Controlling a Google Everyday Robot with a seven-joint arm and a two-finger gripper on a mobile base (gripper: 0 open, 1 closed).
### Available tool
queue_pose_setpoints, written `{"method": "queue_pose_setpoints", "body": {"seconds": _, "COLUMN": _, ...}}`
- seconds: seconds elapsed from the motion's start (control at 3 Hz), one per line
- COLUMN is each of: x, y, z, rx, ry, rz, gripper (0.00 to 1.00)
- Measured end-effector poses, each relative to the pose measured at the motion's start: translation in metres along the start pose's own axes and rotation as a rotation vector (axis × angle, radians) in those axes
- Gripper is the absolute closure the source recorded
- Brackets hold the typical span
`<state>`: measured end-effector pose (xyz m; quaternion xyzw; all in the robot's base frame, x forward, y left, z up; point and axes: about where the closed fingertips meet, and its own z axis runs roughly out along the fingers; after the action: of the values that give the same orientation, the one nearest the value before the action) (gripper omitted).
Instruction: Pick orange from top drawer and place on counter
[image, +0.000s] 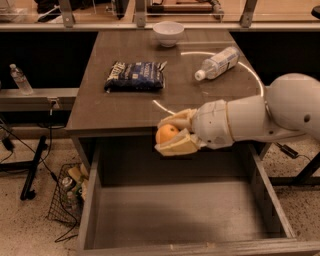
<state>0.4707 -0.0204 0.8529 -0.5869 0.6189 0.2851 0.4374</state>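
The orange (166, 133) is small and round and sits between the cream fingers of my gripper (172, 133), which is shut on it. The gripper hangs at the counter's front edge, above the open top drawer (180, 220), whose flat grey-brown bottom is bare. The white arm (260, 117) reaches in from the right. The counter (115, 107) is a dark wooden tabletop with a thin white circle (252, 75) marked on its right half.
On the counter lie a dark blue snack bag (136, 76), a clear plastic bottle on its side (217, 63) and a white bowl (168, 33) at the back. A wire basket with trash (69, 192) stands on the floor left. A water bottle (21, 79) stands on the left rail shelf.
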Motion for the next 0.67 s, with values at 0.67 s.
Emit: {"method": "queue_pose_setpoints", "body": {"seconds": 0.67, "x": -0.107, "y": -0.069, "z": -0.050, "rx": 0.152, "ry": -0.099, "rz": -0.216, "gripper": 1.00}}
